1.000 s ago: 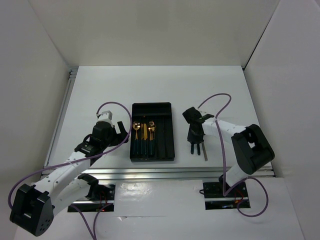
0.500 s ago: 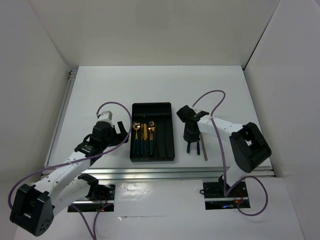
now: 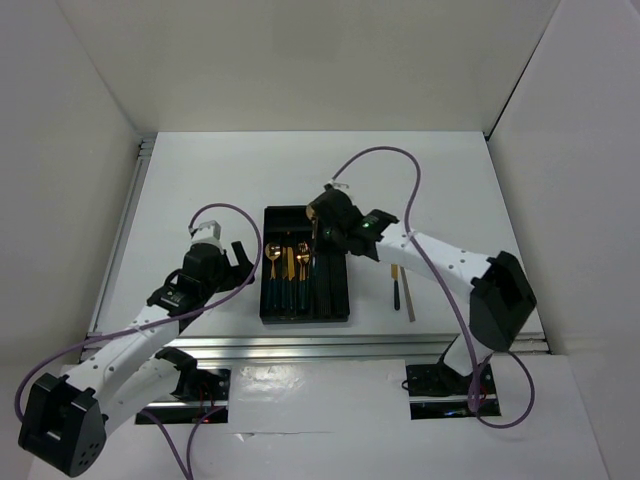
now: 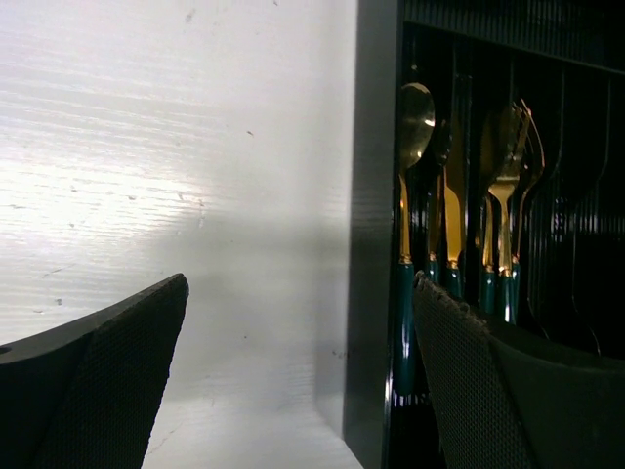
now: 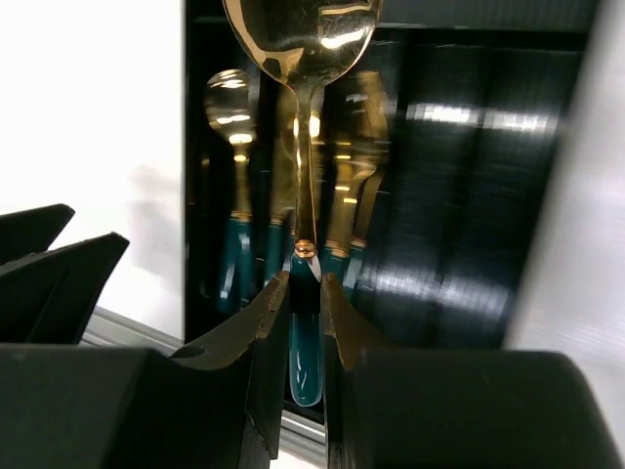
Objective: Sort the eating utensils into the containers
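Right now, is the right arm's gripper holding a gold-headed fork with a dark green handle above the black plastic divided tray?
Not a fork. The right gripper is shut on a gold-headed spoon with a dark green handle, its rounded bowl plain in the right wrist view, above the black plastic divided tray.

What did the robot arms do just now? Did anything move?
The right gripper, fingers shut on a gold-headed, green-handled spoon, swung left from the table to over the black divided plastic tray. The left gripper and the cutlery already in it stayed put.
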Robot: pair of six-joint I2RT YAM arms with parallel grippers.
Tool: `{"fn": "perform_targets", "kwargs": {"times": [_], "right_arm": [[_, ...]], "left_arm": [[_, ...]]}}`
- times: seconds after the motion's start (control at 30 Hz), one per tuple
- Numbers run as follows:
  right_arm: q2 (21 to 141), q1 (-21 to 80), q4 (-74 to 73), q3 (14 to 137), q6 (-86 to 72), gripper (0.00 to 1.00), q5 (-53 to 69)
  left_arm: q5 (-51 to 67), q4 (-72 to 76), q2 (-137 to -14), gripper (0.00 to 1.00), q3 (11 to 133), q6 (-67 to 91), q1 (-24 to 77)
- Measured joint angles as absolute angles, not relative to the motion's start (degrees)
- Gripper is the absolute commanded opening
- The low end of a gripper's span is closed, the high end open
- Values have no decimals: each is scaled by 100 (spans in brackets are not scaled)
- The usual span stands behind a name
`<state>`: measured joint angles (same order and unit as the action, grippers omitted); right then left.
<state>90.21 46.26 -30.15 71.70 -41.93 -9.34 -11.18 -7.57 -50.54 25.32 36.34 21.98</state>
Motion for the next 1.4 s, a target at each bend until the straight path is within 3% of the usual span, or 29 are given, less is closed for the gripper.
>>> {"fn": "perform_targets", "kwargs": {"times": [0.27, 1.4], "right_arm": [[10158, 5221, -2484, 7701, -4475, 0, -775], [11190, 5367, -1712, 7854, -5166, 0, -204]], "left_arm": [[-1653, -1037, -4873, 100, 2532, 3863, 2196], [-1817, -1160, -4777, 100, 2508, 3944, 2196]]}}
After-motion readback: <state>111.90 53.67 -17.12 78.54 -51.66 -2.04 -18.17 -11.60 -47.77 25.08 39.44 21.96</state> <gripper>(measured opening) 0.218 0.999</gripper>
